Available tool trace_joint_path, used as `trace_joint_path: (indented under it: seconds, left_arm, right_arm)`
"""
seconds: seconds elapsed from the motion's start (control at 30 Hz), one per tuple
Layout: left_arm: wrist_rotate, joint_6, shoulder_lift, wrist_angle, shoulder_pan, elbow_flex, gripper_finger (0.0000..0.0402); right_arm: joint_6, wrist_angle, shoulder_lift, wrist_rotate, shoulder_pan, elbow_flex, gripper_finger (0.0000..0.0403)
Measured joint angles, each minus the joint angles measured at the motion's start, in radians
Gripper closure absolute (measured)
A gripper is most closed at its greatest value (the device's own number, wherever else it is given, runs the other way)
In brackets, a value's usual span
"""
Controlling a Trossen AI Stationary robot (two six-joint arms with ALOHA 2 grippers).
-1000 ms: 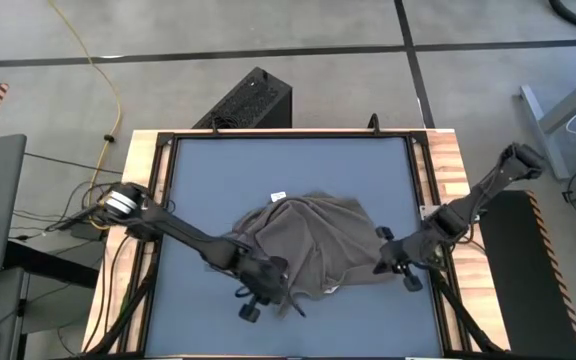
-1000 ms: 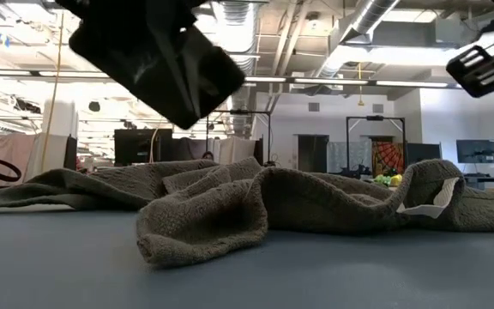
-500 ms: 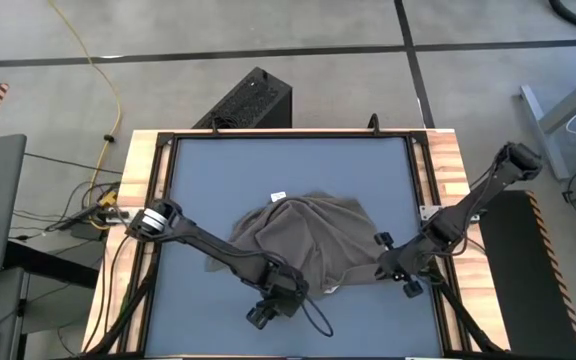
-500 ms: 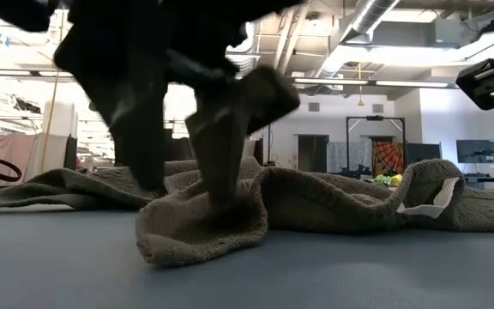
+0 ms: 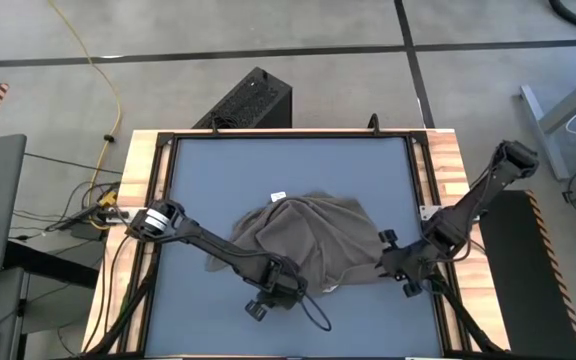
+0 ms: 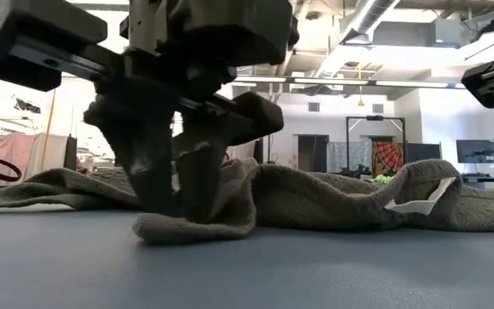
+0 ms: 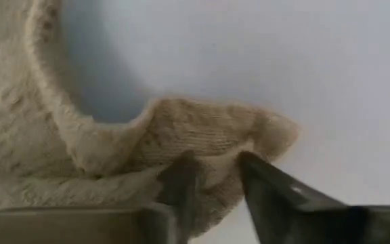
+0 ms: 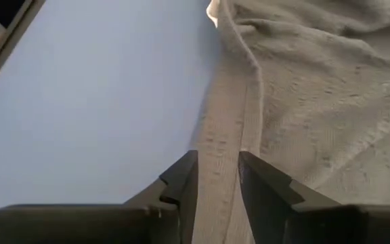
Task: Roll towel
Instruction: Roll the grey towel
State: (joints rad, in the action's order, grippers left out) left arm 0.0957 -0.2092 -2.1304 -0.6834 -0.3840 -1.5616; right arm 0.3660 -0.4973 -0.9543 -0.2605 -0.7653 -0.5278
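Since the earlier frames the left pincer (image 5: 286, 287) has come down from above the cloth onto the near edge of the towel (image 5: 308, 240), and the fold there now lies flatter against the tabletop (image 5: 218, 170). In the low view its two dark fingers (image 6: 157, 176) stand nearly upright with their tips at the blue surface, a fold of towel (image 6: 204, 219) not yet pinched in the narrow gap between them; the left wrist view shows the same, a lip of cloth (image 7: 208, 139) between the still-parted fingertips. Right pincer (image 5: 393, 262) sits at the towel's right edge, shifted only slightly. In the right wrist view its fingers (image 8: 181, 179) stand a little apart, straddling the hemmed border (image 8: 229, 135), not visibly clamped on it. Towel lies crumpled, not rolled, in the middle of the tabletop, nearer the front edge, with a small white tag (image 5: 278, 197) at its far edge.
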Motion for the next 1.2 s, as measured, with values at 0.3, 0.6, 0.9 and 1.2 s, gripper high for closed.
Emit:
trace_joint_path:
  seconds: [0.3,0.6,0.9,1.2]
  left_arm:
    - [0.012,0.049,0.0,-0.068,0.044,-0.063,0.04]
    - [0.016,-0.071,0.002,-0.166,0.084,-0.114,0.0401]
    - [0.038,-0.142,0.049,-0.18,0.125,-0.11,0.0401]
    - [0.103,-0.123,0.22,-0.037,0.172,0.132,0.0402]
  right_arm:
    - [0.184,-0.116,-0.05,-0.069,-0.02,0.0,0.027]
    - [0.422,-0.136,-0.135,-0.036,0.016,0.001,0.0242]
    - [0.535,-0.071,-0.166,0.066,0.016,0.001,0.0216]
    - [0.588,-0.011,-0.166,0.172,0.016,0.001,0.0307]
